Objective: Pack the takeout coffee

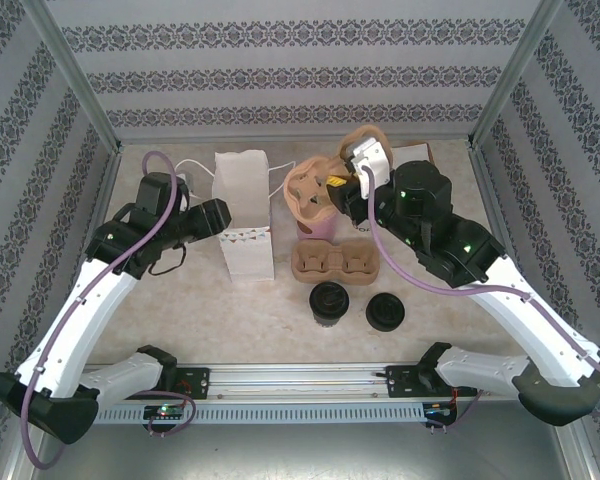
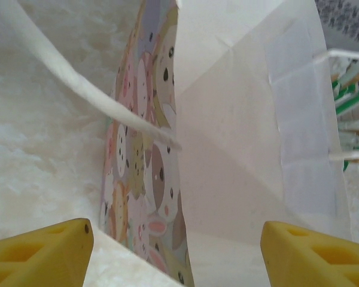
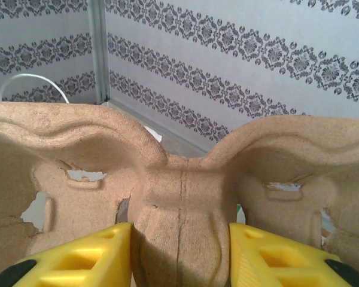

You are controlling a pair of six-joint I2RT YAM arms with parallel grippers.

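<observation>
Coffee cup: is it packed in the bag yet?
Not yet. Done: the paper bag stands upright. In hand: the right gripper pinches a cardboard cup tray; the left gripper is open by the bag. To do: the lidded cup sits outside, unpacked.

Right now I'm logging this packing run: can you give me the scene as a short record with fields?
left fingers: open, one on each side of the paper bag edge
right fingers: shut on the middle ridge of the held carrier, raised
second carrier: flat on the table, beside the bag
black lids: two, in front of the second carrier; cups beneath unclear
</observation>
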